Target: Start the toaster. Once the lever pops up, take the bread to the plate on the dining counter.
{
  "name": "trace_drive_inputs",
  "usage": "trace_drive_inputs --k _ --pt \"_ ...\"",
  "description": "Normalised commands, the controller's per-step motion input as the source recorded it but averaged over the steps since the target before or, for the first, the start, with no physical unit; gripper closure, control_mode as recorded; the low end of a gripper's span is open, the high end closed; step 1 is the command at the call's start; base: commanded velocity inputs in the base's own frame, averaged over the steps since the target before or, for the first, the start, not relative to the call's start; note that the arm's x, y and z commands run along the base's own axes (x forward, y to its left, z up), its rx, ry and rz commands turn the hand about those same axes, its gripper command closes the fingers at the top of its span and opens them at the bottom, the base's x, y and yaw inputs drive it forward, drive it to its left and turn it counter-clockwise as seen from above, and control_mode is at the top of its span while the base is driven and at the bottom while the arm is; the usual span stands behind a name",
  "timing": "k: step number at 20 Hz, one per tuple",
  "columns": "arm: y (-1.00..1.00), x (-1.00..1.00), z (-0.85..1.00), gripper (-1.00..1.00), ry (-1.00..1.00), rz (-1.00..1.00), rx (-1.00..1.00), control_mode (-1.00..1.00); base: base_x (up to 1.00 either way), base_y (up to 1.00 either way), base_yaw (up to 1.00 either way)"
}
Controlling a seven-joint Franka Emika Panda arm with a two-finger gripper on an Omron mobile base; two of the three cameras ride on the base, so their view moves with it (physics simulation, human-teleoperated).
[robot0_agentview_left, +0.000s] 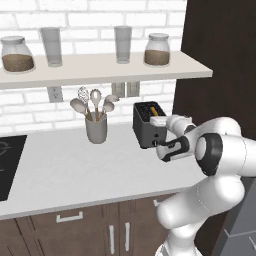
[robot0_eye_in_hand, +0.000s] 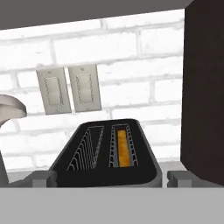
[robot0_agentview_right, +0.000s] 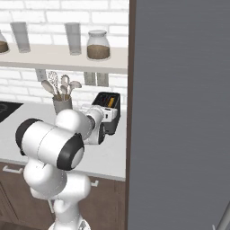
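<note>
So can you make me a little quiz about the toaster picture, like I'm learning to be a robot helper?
1. True or false: the bread sits in a slot of the toaster.
2. What stands left of the toaster on the counter? A) a crock of utensils B) a kettle C) a fruit bowl
3. Fill in: the gripper is close in front of the toaster with its fingers ____.

Key
1. True; in the hand view it fills the right slot, and the left slot is empty.
2. A
3. open, holding nothing.
</note>
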Motion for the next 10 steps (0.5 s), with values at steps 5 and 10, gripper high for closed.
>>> trace_drive_inputs --k 5,10 --pt "0.00 0.20 -0.08 -1.00 0.08 0.00 0.00 -1.00 0.00 0.00 0.00" --pt "0.00 0.20 -0.23 -1.00 0.09 0.00 0.00 -1.00 0.00 0.00 0.00"
